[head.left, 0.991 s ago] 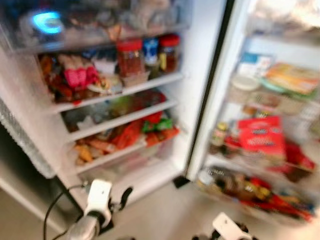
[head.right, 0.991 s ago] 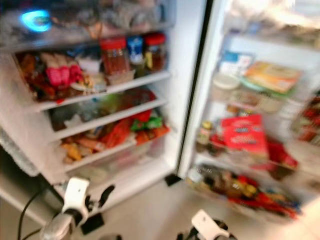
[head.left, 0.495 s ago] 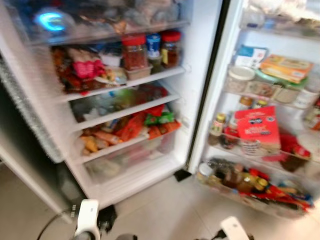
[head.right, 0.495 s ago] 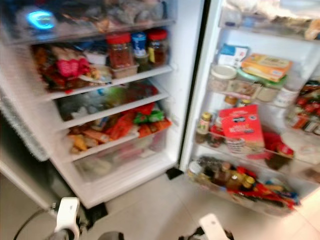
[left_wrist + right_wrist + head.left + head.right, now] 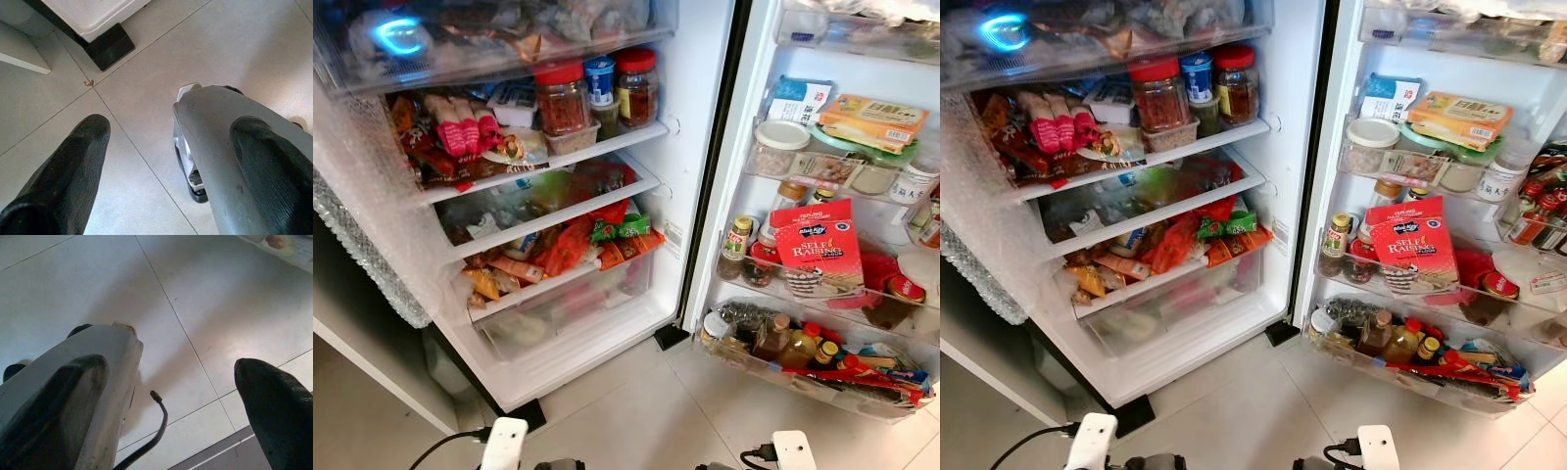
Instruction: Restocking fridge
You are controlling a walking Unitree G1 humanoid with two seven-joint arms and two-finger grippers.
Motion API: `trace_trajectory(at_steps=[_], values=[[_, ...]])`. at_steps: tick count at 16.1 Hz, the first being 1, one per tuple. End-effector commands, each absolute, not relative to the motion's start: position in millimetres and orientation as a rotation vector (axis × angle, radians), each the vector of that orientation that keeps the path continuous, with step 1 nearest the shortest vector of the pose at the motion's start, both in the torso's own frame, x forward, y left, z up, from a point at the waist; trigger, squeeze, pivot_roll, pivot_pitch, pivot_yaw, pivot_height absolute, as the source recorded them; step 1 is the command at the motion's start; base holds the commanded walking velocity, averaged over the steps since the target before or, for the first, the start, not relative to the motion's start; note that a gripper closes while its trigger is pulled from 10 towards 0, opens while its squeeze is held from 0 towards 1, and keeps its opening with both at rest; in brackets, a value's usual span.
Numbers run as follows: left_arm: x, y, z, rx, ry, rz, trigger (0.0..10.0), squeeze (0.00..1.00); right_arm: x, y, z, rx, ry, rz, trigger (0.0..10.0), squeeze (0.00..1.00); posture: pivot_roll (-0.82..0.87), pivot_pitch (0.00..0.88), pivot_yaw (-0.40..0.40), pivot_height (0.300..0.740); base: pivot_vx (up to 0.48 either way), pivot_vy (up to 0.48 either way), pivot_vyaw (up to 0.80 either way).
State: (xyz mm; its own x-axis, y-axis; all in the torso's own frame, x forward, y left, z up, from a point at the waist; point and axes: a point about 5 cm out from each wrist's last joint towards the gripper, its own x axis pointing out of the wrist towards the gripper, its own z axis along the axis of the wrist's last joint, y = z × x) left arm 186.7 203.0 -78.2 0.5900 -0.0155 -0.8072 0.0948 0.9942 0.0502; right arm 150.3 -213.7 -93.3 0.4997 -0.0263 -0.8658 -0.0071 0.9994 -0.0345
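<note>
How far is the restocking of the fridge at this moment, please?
Done: the fridge stands open, with its shelves and door racks already crowded with jars, packets and bottles. In hand: nothing; the left gripper and the right gripper hang open over the tiled floor, each beside a robot leg. Left: fetching any item and placing it, then closing the door.
</note>
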Motion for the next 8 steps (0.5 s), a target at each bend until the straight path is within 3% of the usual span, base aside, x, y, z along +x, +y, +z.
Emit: trace_trajectory(at_steps=[1, 5, 8], values=[[180.5, 206.2, -81.2, 0.1, 0.965, -0.059, 10.0, 0.0, 124.3, -209.2, -104.1, -0.009, 1.16, -0.002, 10.0, 0.0, -0.01, 0.0, 0.007, 0.678, 0.0, 0.0, 0.0], [177.2, 208.9, -82.8, 0.095, 0.978, -0.036, 10.0, 0.0, 124.1, -210.0, -103.9, -0.006, 1.162, 0.007, 10.0, 0.0, -0.01, 0.0, 0.003, 0.733, 0.0, 0.0, 0.0], [179.1, 207.6, -82.2, 0.101, 0.973, -0.035, 10.0, 0.0, 124.5, -210.6, -103.7, -0.007, 1.161, 0.004, 10.0, 0.0, -0.02, 0.0, 0.002, 0.74, 0.0, 0.0, 0.0]])
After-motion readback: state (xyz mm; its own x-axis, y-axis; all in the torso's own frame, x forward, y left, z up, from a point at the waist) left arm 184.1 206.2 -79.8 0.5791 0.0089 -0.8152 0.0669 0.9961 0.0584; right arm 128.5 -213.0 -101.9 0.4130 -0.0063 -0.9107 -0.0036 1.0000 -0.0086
